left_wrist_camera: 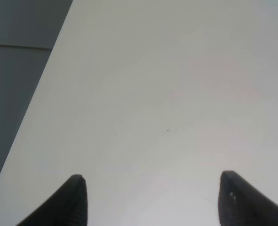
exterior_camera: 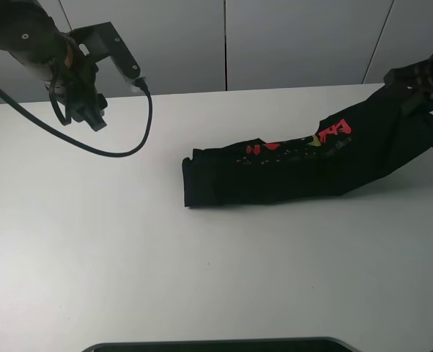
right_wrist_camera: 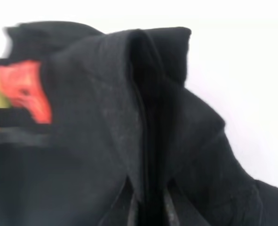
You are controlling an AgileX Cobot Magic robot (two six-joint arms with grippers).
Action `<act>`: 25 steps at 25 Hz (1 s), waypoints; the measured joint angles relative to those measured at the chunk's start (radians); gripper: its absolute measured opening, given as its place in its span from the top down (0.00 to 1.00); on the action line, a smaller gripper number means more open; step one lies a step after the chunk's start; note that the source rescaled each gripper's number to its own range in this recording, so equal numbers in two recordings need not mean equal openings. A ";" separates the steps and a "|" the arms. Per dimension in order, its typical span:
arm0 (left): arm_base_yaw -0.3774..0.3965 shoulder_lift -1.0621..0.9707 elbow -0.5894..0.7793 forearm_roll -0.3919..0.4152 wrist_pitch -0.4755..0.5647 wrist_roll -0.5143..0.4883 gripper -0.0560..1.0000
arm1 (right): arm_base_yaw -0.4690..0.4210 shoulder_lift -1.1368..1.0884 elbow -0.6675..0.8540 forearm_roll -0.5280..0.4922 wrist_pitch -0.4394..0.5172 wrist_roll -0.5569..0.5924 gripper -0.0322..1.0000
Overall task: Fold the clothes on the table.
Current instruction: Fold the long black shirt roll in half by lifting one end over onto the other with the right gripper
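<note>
One end of the shirt (exterior_camera: pixel 275 176) is clamped in the right jaws, off the worktop (exterior_camera: pixel 128 257); left jaws stand open. Carry it across level, edges aligned

My left arm (exterior_camera: pixel 33 33) is black, trailing a looped black cable (exterior_camera: pixel 113 154); my left gripper (left_wrist_camera: pixel 150 174) has dark tapered fingers.

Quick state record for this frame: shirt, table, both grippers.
shirt: black, folded into a long strip, red print facing up
shirt left end: flat on table
shirt right end: raised off the table
right gripper: shut on shirt's right end
left gripper: open, empty, over the table's far left, well apart from shirt
fold: likely not finished, strip not yet folded end to end
</note>
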 joint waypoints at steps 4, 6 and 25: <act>0.000 0.000 0.000 0.000 -0.002 0.000 0.03 | 0.114 -0.030 0.000 0.303 0.003 -0.156 0.90; 0.000 0.000 0.000 0.000 -0.004 0.000 0.03 | 0.201 -0.010 0.000 0.406 -0.039 -0.215 0.90; 0.000 0.000 0.000 -0.018 -0.008 0.000 0.03 | 0.626 0.422 0.000 1.278 -0.249 -0.838 0.90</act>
